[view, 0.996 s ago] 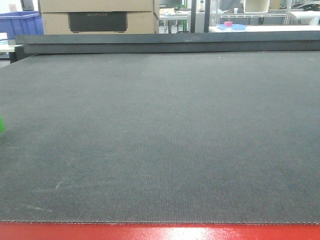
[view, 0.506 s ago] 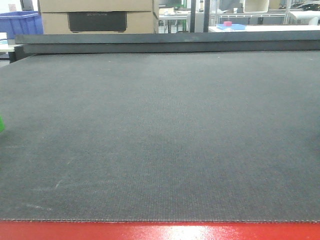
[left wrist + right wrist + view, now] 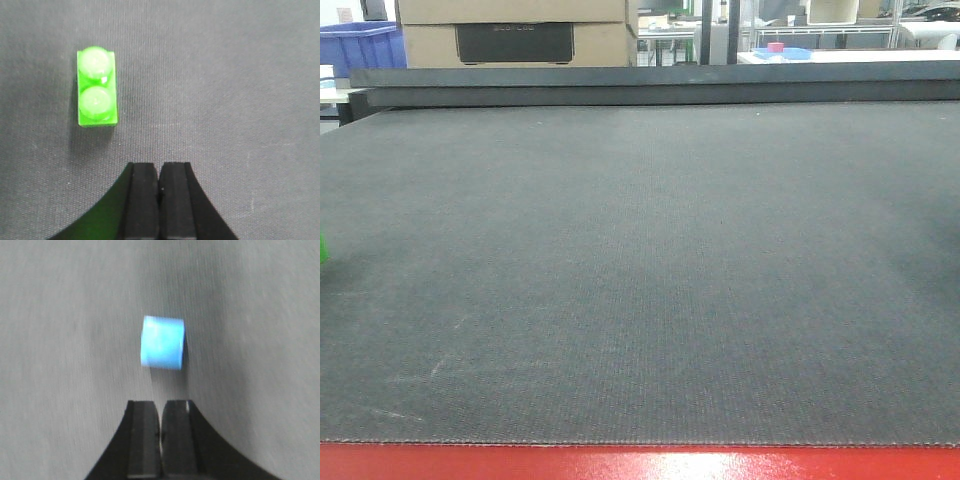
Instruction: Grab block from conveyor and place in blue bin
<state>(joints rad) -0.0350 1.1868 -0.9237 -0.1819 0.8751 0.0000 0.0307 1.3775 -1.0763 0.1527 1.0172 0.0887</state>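
The conveyor (image 3: pixel 640 270) is a wide dark woven belt with a red strip (image 3: pixel 640 464) along its near edge. Only a green sliver of the block (image 3: pixel 323 248) shows at the far left edge of the front view. The left wrist view shows the block (image 3: pixel 97 87) from above, bright green with two studs, lying on the belt (image 3: pixel 225 90). My left gripper (image 3: pixel 159 165) is shut and empty, below and right of the block, apart from it. My right gripper (image 3: pixel 161 402) is shut and empty over the belt. A blue bin (image 3: pixel 360 45) stands behind the belt at far left.
A small light blue block (image 3: pixel 162 341) lies on the belt just ahead of my right gripper, not touching it. Beyond the belt's raised far edge (image 3: pixel 650 85) stand cardboard boxes (image 3: pixel 515 35) and a table with a blue tray (image 3: pixel 782 52).
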